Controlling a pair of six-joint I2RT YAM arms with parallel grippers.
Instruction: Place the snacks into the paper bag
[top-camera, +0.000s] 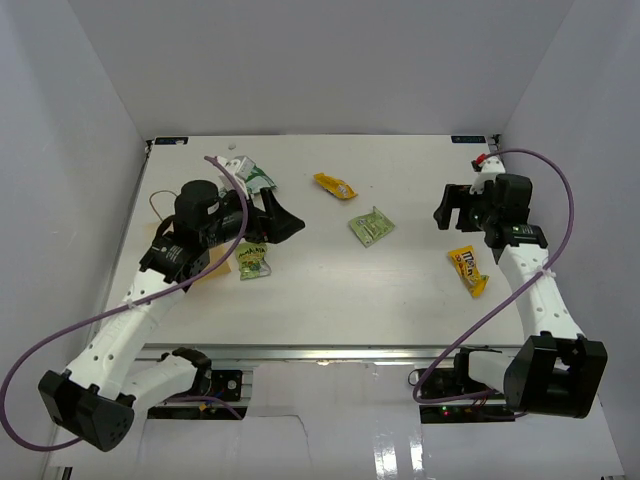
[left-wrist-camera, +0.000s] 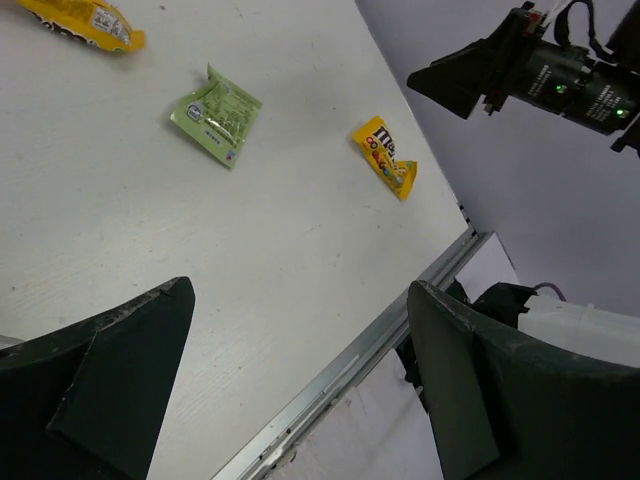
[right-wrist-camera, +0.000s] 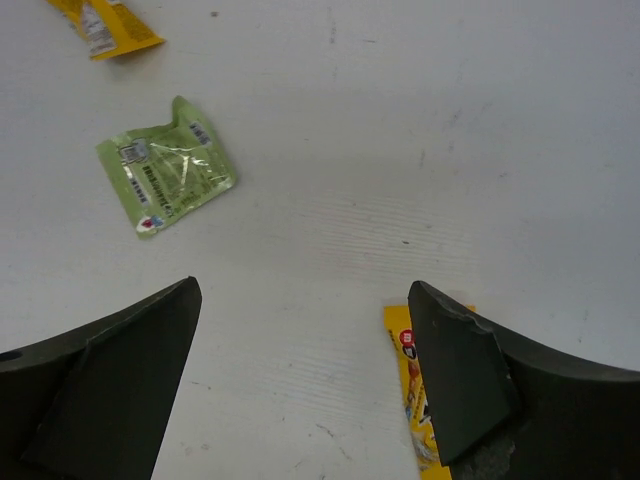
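Five snacks lie on the white table (top-camera: 320, 290). The green-and-white packet (top-camera: 252, 172) is at the back left, and the small green packet (top-camera: 253, 261) is just below my left arm. The orange-yellow wrapper (top-camera: 334, 185) (left-wrist-camera: 85, 20) (right-wrist-camera: 105, 25) and the pale green square (top-camera: 371, 226) (left-wrist-camera: 216, 112) (right-wrist-camera: 165, 168) are mid-table. The yellow M&M's pack (top-camera: 467, 271) (left-wrist-camera: 386, 156) (right-wrist-camera: 415, 400) is at the right. The paper bag (top-camera: 161, 232) is mostly hidden under my left arm. My left gripper (top-camera: 285, 222) (left-wrist-camera: 300, 330) is open and empty. My right gripper (top-camera: 452, 207) (right-wrist-camera: 300, 340) is open and empty, well above the table.
White walls enclose the table on the left, back and right. A metal rail (top-camera: 330, 352) (left-wrist-camera: 350, 370) runs along the near edge. Purple cables (top-camera: 560, 200) loop beside both arms. The right arm (left-wrist-camera: 540, 70) shows in the left wrist view.
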